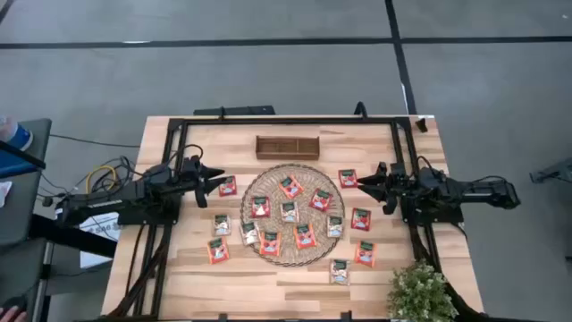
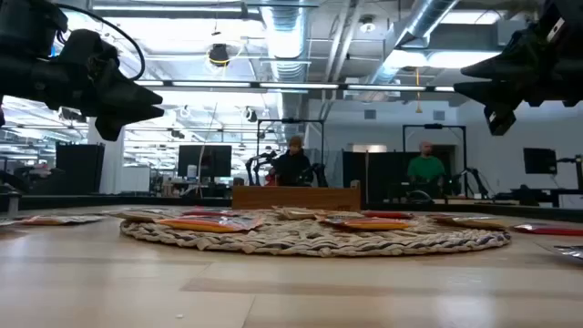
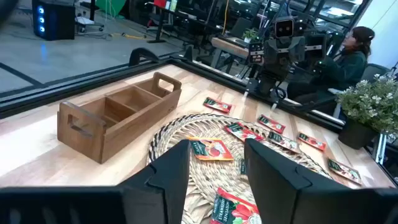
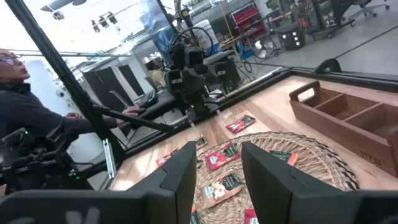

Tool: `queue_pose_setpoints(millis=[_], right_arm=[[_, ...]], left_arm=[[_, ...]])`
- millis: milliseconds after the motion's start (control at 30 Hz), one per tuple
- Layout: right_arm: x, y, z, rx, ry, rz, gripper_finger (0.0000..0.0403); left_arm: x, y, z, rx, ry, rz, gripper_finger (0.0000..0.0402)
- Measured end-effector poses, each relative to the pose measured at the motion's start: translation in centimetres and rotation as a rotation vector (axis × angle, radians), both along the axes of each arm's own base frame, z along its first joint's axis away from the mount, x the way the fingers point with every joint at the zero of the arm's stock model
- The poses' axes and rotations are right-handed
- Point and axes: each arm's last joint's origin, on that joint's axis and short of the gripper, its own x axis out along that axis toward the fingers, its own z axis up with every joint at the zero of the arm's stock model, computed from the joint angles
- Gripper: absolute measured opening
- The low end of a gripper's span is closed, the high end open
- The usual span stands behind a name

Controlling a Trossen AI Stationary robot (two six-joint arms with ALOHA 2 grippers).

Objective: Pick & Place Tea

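Wooden desk (image 1: 295, 286) with a round woven mat (image 1: 290, 215) in the middle, both hands raised above the desk at either side of the mat, pointing at each other. Left hand (image 1: 217, 175) hangs in the air, fingers (image 3: 177, 165) apart, nothing between them. Right hand (image 1: 365, 183) same: fingers (image 4: 186, 168) apart, holding nothing.

Tea sachets (image 1: 290, 211), red, orange and pale, lie flat on and around the mat. One red sachet (image 1: 228, 186) sits just below and in front of the left hand, off the mat edge. Another red sachet (image 1: 348, 178) lies just in front of the right hand, near its fingertips but not touched. More sachets spread between the two hands on the mat, a few on bare wood nearer the desk's front edge.

Brown wooden tray (image 1: 287, 147) with compartments stands beyond the mat, between the hands and off to the far side of both; its visible compartments in the left wrist view look bare. Potted plant (image 1: 420, 293) at the desk's front corner on the right hand's side. Two people (image 2: 293, 162) show in the room past the desk in the low view.
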Motion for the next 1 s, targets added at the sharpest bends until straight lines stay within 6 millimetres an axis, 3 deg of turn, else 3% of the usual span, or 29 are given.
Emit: queue_pose_setpoints(millis=[1000], right_arm=[[0.0,0.0,-0.02,0.0,0.001,0.0,0.0121]], left_arm=[[-0.22,0.62,0.08,0.002,-0.009,0.058,0.0146]])
